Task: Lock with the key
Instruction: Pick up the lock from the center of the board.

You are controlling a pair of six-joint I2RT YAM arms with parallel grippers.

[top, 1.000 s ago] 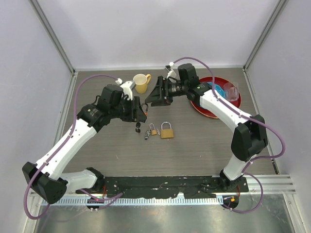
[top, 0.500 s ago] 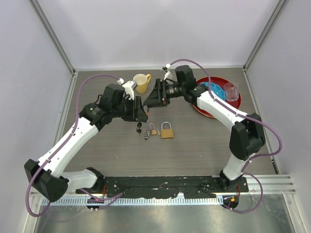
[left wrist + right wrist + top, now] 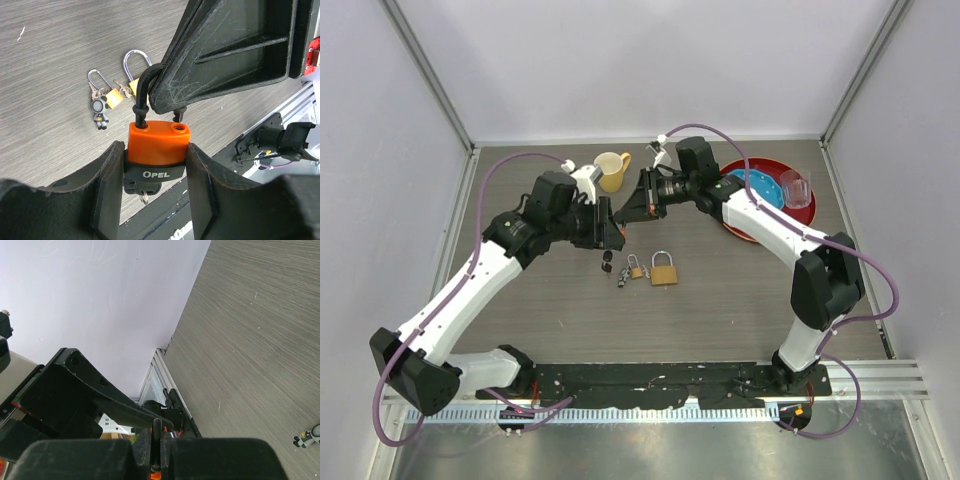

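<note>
orange padlock (image 3: 157, 142) clamped in left hand (image 3: 155, 149); right hand (image 3: 157, 434) pinched closed on its shackle (image 3: 141, 87).

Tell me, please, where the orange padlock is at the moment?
The orange padlock sits centre frame in the left wrist view, held off the table between the left gripper's fingers, its shackle pinched by the right gripper; two brass padlocks lie nearby.
</note>
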